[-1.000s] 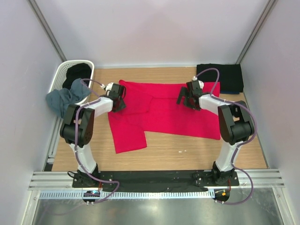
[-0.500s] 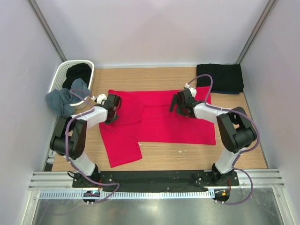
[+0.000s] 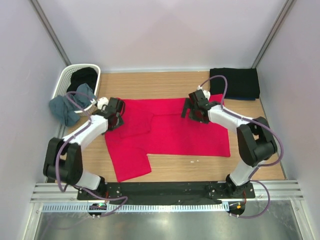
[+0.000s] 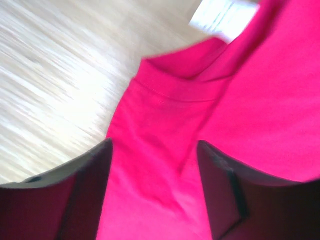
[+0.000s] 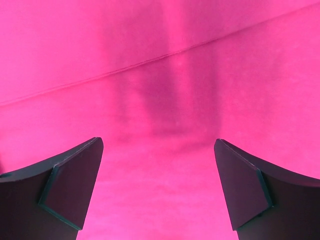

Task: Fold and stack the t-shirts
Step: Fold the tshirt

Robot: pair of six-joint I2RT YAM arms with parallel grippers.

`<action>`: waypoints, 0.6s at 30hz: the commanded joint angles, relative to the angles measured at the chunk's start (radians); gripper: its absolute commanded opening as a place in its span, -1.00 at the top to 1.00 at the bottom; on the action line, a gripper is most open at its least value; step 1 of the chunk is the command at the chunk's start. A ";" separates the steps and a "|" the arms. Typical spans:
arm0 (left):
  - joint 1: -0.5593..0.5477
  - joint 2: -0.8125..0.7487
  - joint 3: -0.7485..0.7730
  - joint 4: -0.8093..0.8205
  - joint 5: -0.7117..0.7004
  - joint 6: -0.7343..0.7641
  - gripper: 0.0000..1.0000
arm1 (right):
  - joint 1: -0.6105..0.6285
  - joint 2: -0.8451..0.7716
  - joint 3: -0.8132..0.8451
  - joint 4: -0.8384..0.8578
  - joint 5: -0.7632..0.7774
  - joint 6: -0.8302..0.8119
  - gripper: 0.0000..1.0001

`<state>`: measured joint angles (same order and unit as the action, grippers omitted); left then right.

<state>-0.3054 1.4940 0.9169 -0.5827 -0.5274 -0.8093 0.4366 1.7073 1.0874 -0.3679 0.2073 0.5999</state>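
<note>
Top external view: the crimson t-shirt (image 3: 170,132) lies spread across the middle of the tabletop (image 3: 210,167). The left hand (image 3: 116,114) is at its 9 o'clock edge, fingers apart and seemingly pinching nothing, though the wrist view is blurred. The right hand (image 3: 192,109) is over its 1 o'clock part, jaws wide and empty. Folded black t-shirts (image 3: 235,82) lie at the tabletop's 1 o'clock corner. A grey-blue t-shirt (image 3: 67,106) drapes over the basket (image 3: 62,82) at 10 o'clock.

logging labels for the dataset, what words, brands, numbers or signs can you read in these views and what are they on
No text can be read in any view.
White tag on the red t-shirt, left wrist view: too blurred to read any print.
Top and right wrist views: no words, numbers or signs show.
</note>
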 commanded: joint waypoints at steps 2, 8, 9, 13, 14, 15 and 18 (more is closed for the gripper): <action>0.008 -0.216 0.105 -0.143 -0.051 -0.014 -0.72 | 0.004 -0.181 0.054 -0.114 0.036 0.026 -0.99; 0.005 -0.417 -0.005 -0.319 0.131 -0.158 -0.78 | -0.004 -0.350 -0.082 -0.201 0.053 0.110 -0.99; -0.001 -0.470 -0.035 -0.330 0.171 -0.200 -0.76 | -0.013 -0.368 -0.108 -0.209 0.044 0.138 -0.99; -0.070 -0.609 -0.241 -0.367 0.322 -0.318 -0.65 | -0.035 -0.468 -0.249 -0.230 0.032 0.175 -0.99; -0.086 -0.624 -0.266 -0.379 0.322 -0.342 -0.65 | -0.039 -0.491 -0.265 -0.249 0.030 0.178 -0.99; -0.110 -0.641 -0.282 -0.393 0.314 -0.385 -0.63 | -0.053 -0.498 -0.286 -0.261 0.030 0.182 -0.99; -0.123 -0.664 -0.325 -0.451 0.311 -0.422 -0.59 | -0.081 -0.509 -0.310 -0.305 0.029 0.179 -0.99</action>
<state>-0.4152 0.8581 0.5995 -0.9623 -0.2512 -1.1236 0.3779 1.2385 0.7883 -0.6235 0.2291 0.7490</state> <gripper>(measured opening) 0.801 0.995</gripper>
